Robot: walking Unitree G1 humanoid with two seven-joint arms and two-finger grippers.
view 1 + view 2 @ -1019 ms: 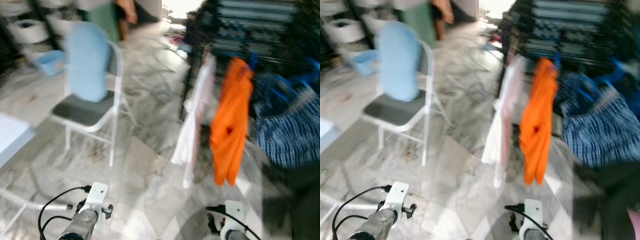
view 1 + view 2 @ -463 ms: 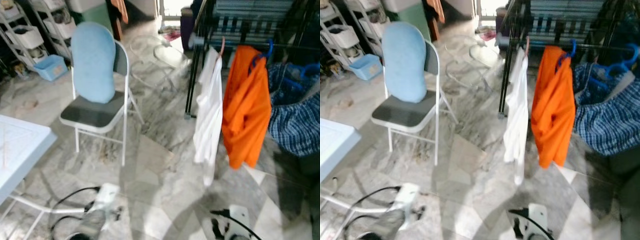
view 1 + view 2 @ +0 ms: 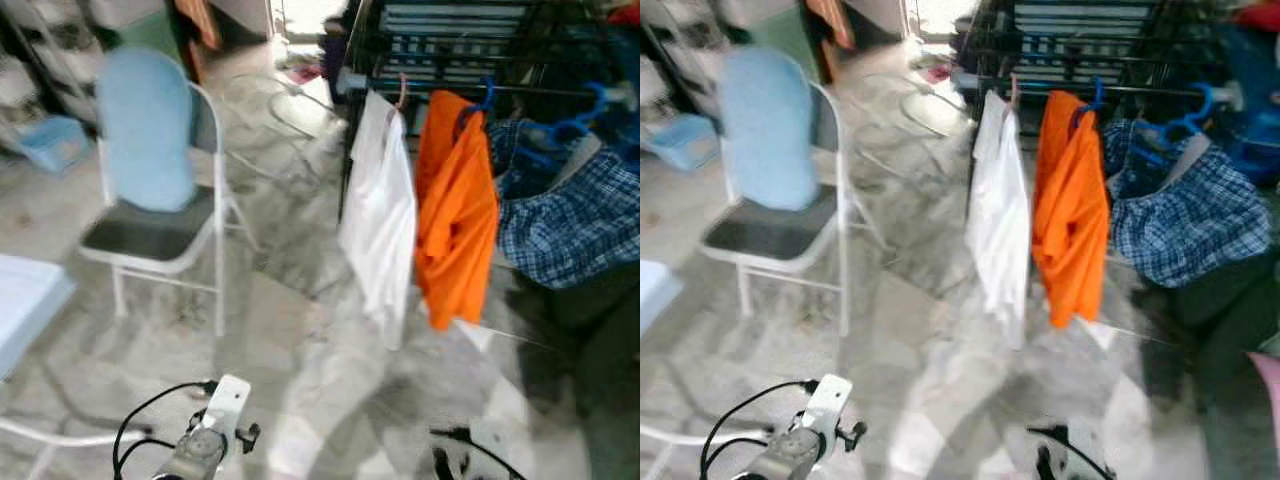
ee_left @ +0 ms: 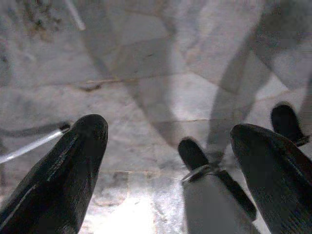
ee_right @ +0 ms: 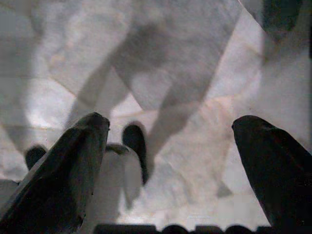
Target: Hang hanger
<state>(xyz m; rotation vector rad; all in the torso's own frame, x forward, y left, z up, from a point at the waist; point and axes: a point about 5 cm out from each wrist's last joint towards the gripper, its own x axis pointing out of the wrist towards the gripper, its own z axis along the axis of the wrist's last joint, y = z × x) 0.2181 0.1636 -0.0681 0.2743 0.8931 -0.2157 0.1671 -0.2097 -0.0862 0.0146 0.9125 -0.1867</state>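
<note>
Orange shirt on blue hanger, upper right of frame on dark rack, white shirt beside it, left gripper and right gripper spread wide, empty, over marble floor.

We seem to be in a home's laundry area: shirts on a drying rack, folding chair, marble floor.

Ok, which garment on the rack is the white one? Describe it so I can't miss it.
Find the black clothes rack on the right, beyond the folding chair. The white shirt hangs at the rail's left end on a pinkish hanger, beside the orange shirt; it is the only pale garment there.
</note>
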